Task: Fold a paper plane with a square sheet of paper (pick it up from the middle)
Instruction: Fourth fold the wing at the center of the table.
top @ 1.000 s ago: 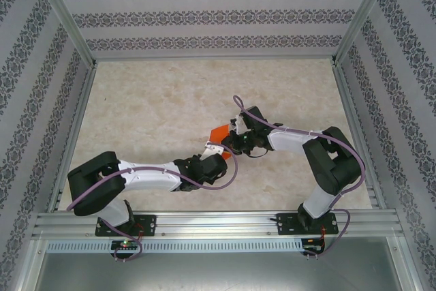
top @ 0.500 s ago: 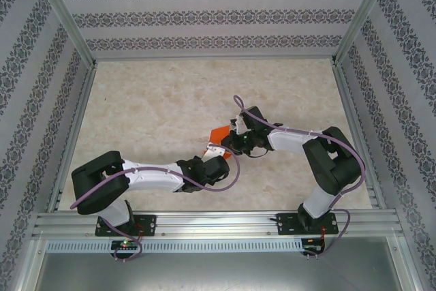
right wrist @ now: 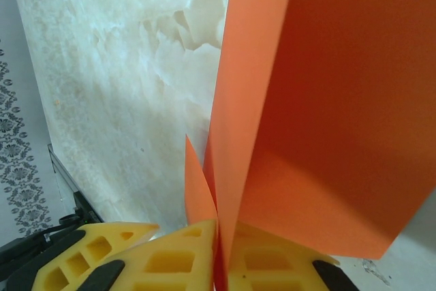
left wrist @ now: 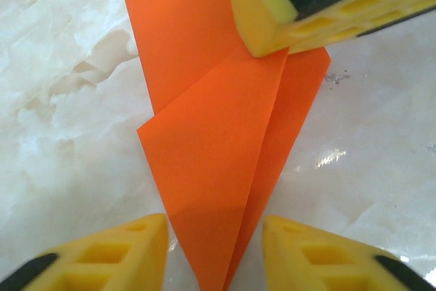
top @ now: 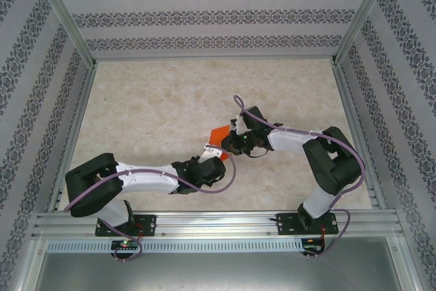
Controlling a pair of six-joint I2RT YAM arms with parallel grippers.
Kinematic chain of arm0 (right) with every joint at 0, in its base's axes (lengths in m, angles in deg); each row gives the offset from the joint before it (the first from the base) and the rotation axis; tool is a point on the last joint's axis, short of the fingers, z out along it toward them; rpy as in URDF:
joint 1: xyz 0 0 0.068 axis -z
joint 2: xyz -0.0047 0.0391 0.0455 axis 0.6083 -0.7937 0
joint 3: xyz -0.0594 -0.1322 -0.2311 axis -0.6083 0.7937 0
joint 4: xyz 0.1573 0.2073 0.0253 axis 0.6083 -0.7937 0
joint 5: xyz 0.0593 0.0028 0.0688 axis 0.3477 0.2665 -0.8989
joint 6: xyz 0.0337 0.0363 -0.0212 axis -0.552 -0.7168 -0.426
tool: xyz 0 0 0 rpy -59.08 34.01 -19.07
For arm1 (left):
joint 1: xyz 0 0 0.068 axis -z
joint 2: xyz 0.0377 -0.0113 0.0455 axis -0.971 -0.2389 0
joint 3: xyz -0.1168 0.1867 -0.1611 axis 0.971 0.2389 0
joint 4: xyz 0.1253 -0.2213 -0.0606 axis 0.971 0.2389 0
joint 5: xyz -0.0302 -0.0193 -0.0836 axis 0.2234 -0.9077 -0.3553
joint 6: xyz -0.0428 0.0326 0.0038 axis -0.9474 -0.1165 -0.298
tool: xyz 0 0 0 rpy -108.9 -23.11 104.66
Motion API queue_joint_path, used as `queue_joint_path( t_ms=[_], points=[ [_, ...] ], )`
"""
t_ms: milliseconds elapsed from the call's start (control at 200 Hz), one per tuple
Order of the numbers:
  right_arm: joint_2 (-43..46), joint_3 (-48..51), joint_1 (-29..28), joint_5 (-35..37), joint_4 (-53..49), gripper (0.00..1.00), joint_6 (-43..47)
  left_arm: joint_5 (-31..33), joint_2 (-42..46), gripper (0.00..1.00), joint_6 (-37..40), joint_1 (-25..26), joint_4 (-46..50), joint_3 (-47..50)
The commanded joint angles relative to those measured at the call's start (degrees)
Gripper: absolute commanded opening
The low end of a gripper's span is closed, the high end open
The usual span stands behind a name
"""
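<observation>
The left gripper (left wrist: 214,253) has drawn back toward seven o'clock, its jaws spread either side of the nose of the bright orange, creased, pointed paper plane (left wrist: 218,141) without touching it. I judge a crease has just been pressed. The right gripper (right wrist: 221,253), pressed together, pinches the plane near its middle, at one o'clock from the left one.

Paper (left wrist: 218,168): bright plain orange, darker where shaded near the lower tip.
Jaws: yellow pads with black backing.
Tabletop (top: 157,107): cream with pale marble veining.
Arms (top: 146,178): white shells, black joints.
Cables (top: 234,168): purple.
Walls (top: 204,18): white with dark grey floral bands.
Rails (top: 218,221): silver, along the bottom of the frame.
</observation>
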Motion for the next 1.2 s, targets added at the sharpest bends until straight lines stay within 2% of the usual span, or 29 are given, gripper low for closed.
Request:
queue_joint_path(
  t_ms=[0,260,370,445,525,1024,1194],
  points=[
    [-0.9,-1.8,0.3,0.0,0.3,0.12,-0.6,-1.0,1.1,0.45,1.9,0.6,-3.5,0.6],
    [-0.6,-1.9,0.2,0.2,0.0,0.12,-0.8,3.1,-4.3,0.48,1.6,0.8,-0.3,-3.8],
    [-0.6,-1.8,0.2,0.2,0.1,0.12,-1.0,5.0,-4.8,0.45,1.2,0.9,0.7,-4.6],
    [-0.5,-1.7,0.2,0.3,0.1,0.12,-0.9,6.3,-4.8,0.40,0.7,0.9,1.3,-4.5],
    [-0.5,-1.6,0.2,0.4,0.1,0.12,-0.9,6.4,-4.6,0.35,0.5,1.0,1.4,-4.3],
    [-0.1,-1.8,0.2,0.6,-0.2,0.11,-1.0,5.1,-6.1,0.33,-0.4,1.0,4.3,-5.4],
    [0.1,-1.8,0.1,0.8,0.0,0.11,-1.3,4.3,-7.5,0.22,0.1,1.0,4.4,-6.1]
  ],
)
